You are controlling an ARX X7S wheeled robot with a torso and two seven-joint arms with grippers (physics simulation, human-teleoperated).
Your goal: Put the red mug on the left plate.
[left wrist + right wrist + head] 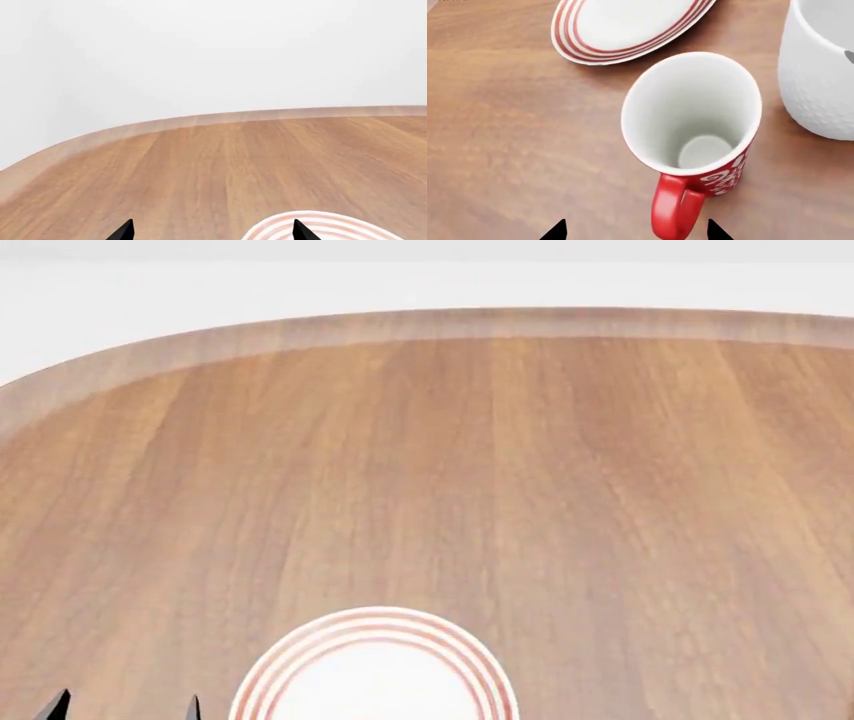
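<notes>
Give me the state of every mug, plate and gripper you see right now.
red mug: upright, empty, on the table, ungripped.
white mug: upright, beside the red mug.
plate: flat, nothing on the visible part.
right gripper: open, astride the red mug's handle.
left gripper: open, empty.

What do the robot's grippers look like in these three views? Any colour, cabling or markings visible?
Very little shows. Each gripper appears only as two small, plain black pointed fingertips at the picture's lower edge: the left gripper in its wrist view and in the head view, the right gripper in its own wrist view. They are matte, wedge-shaped and unmarked. No cables, labels, arm links or housings are in view.
</notes>
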